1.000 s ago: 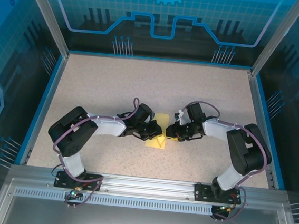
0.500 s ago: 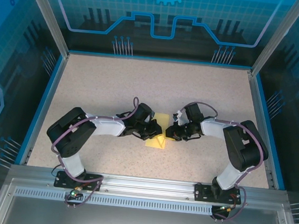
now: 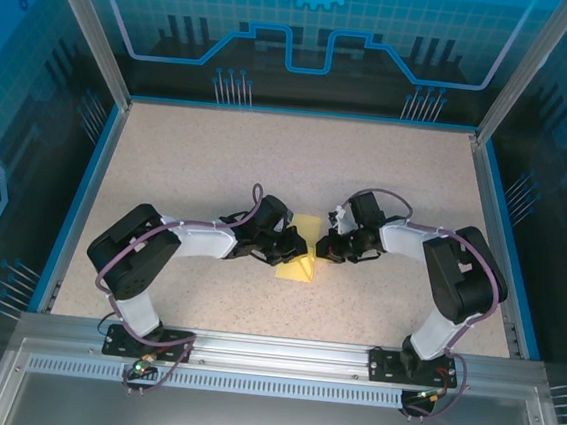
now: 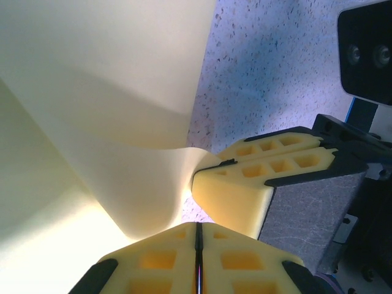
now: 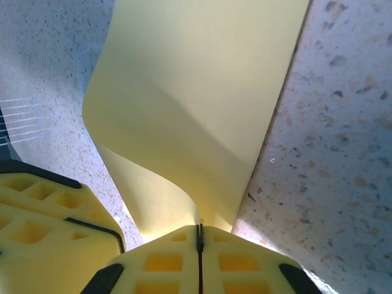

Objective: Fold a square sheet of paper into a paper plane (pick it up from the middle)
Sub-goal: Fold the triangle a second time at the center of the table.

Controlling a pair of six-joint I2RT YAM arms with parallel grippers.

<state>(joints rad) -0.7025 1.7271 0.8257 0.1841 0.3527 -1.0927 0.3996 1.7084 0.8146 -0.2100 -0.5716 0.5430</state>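
Observation:
The square sheet of paper (image 3: 301, 269) is pale yellow and lies mid-table between both grippers. My right gripper (image 3: 322, 248) is shut on its edge, and the sheet (image 5: 196, 110) curls up from the table into the seam of the right gripper (image 5: 199, 228). The left wrist view shows the same pinch, with the right gripper (image 4: 209, 164) holding the lifted tip of the sheet (image 4: 110, 122). My left gripper (image 3: 293, 252) is shut too, and its tips (image 4: 197, 228) rest against the curl. No paper shows in its seam. The left gripper's pads (image 5: 55, 226) sit close beside the right gripper.
The speckled tabletop (image 3: 218, 166) has a blue rim (image 3: 293, 112) and aluminium posts at its corners. Both arms reach inward, their wrists almost touching over the sheet. Bare table lies behind and to both sides.
My right gripper has closed on the sheet's edge and shifted slightly toward the left gripper. The raised fold near the sheet's front is still there. The left arm has barely moved.

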